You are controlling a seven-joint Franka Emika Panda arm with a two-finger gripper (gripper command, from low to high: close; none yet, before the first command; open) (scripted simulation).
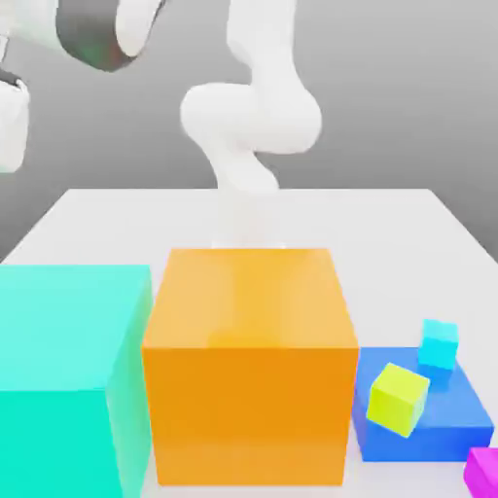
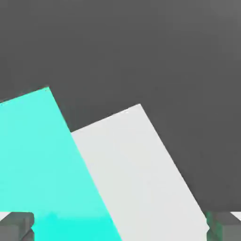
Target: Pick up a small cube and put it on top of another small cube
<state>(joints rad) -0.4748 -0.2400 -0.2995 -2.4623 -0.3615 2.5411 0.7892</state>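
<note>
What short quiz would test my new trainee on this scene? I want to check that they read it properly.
1. True or false: the gripper is shut.
2. Which colour is the big cube at the exterior view's left? A red, B teal, C black.
3. Fill in: the lime cube rests on the ___ block.

Key
1. False: it is open, with its fingers wide apart.
2. B, the teal cube.
3. Blue: the blue block.
</note>
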